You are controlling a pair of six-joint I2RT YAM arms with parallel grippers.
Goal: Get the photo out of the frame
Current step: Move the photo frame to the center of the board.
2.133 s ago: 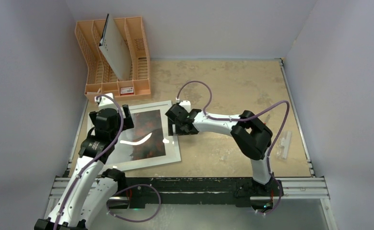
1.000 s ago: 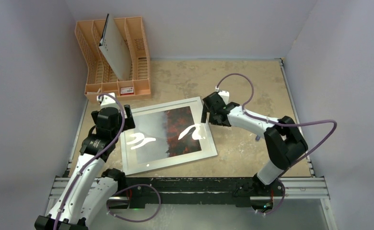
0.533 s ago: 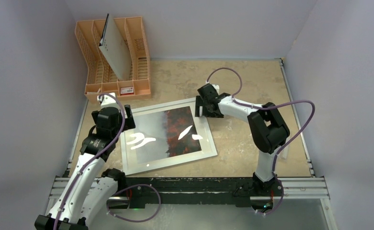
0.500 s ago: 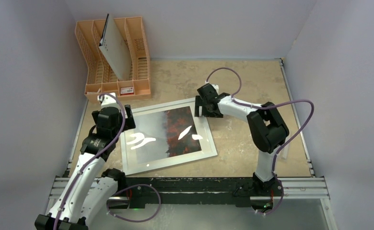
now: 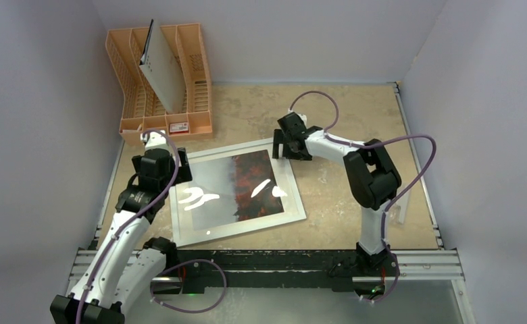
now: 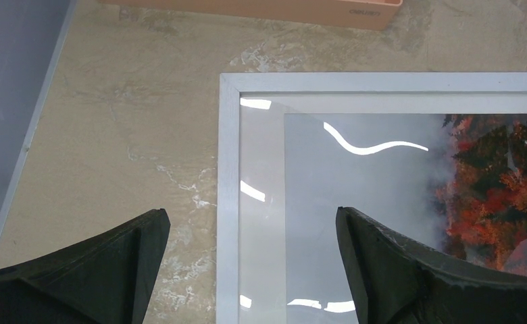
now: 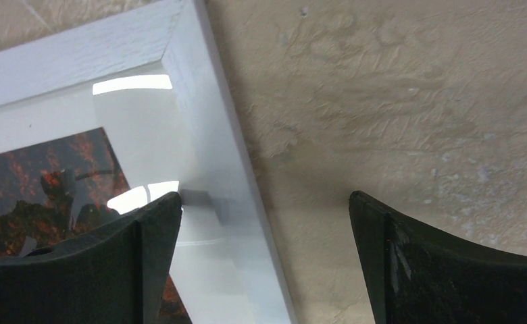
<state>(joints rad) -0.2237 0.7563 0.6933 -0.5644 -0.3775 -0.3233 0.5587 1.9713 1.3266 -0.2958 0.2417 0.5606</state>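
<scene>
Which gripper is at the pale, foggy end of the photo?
The left gripper, open over the frame's left edge by the photo's haze; the right gripper is open at the far corner, by red foliage.

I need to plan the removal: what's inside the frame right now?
The photo, red-orange foliage fading to pale grey, lies face up inside the white frame, under a glossy sheet showing glare. Whatever lies beneath the photo is covered.
</scene>
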